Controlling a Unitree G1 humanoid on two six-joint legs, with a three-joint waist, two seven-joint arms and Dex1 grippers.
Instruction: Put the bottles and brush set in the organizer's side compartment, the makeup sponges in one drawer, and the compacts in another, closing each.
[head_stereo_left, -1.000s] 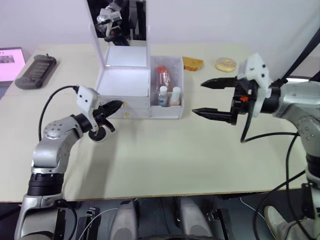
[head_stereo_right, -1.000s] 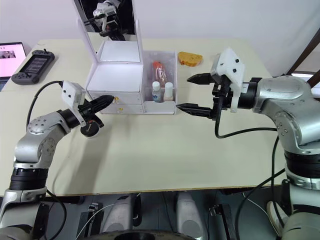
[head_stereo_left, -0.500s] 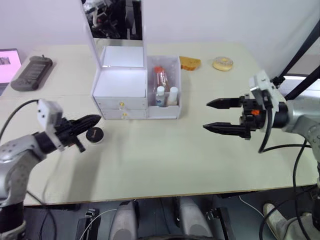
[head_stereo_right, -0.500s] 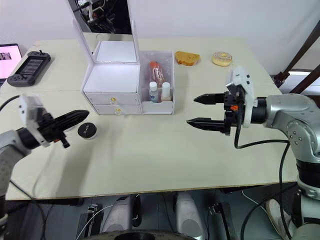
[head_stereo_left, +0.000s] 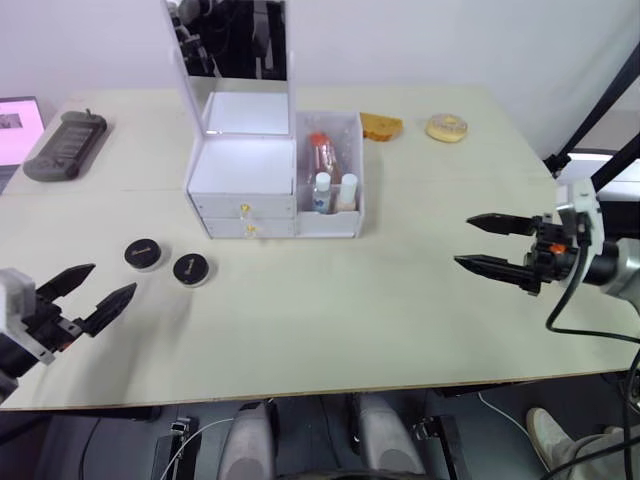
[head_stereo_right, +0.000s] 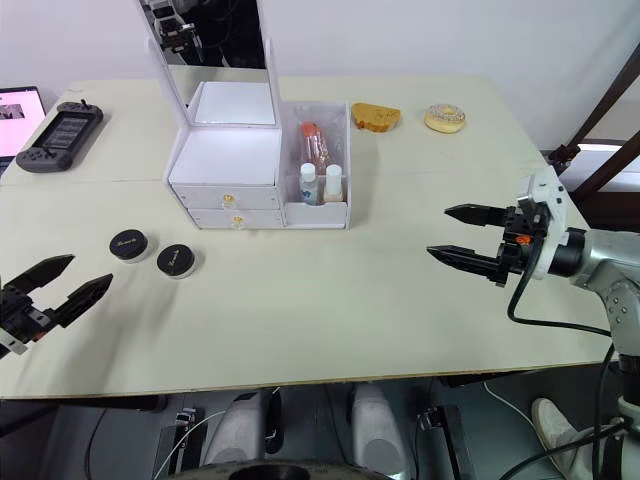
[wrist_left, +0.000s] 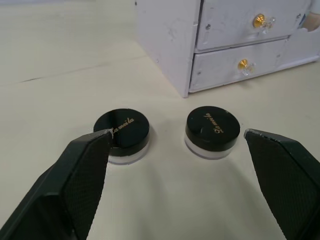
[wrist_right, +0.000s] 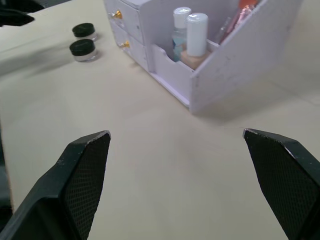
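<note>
Compacts (head_stereo_left: 167, 261) sit side by side on the desk (head_stereo_left: 330, 300) before the organizer's (head_stereo_left: 270, 180) shut drawers, so the spread-open left gripper (head_stereo_left: 85, 299) should open a drawer first.

Beige table (head_stereo_right: 330, 300) (matte, evenly lit), plain white wall (head_stereo_right: 420, 35) behind
</note>
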